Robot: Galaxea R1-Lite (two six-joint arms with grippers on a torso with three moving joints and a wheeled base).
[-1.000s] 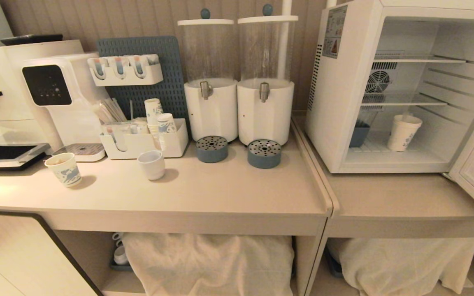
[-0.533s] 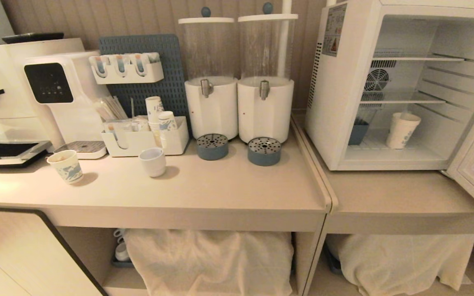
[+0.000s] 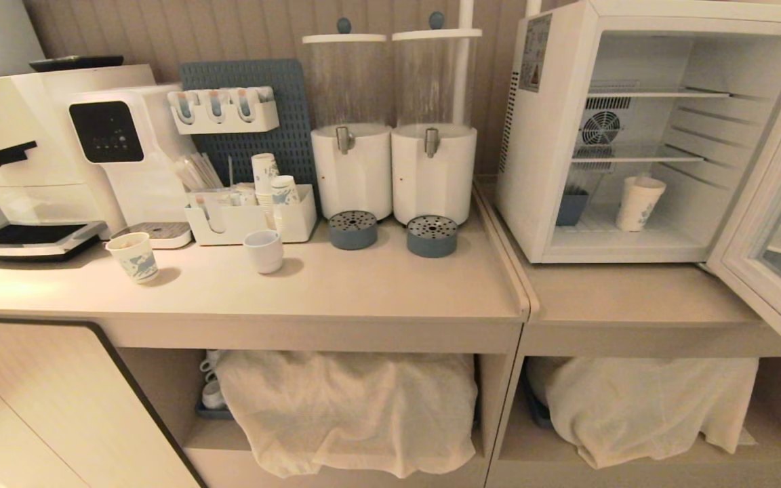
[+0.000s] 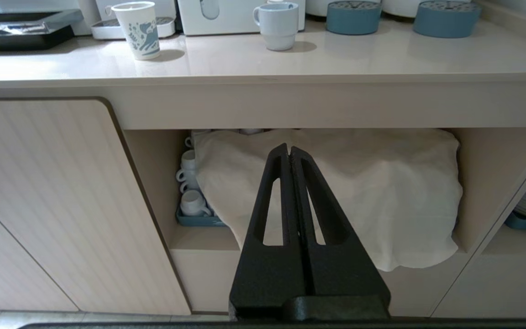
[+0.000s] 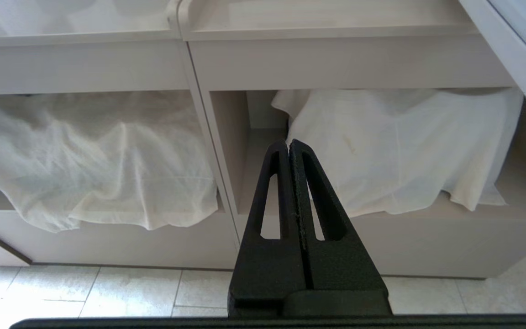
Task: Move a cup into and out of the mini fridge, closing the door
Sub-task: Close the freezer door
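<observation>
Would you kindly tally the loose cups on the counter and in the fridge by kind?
Patterned paper cup on the counter: 1
Plain ceramic cup on the counter: 1
Tall paper cup in the mini fridge: 1
Total: 3

A self-service drinks corner, perhaps in an office or café, is suggested: a coffee machine (image 3: 38,163), two tapped dispensers (image 3: 390,129), stacked paper cups (image 3: 265,177) and a mini fridge (image 3: 634,135) are ranged along a counter (image 3: 377,285).
</observation>
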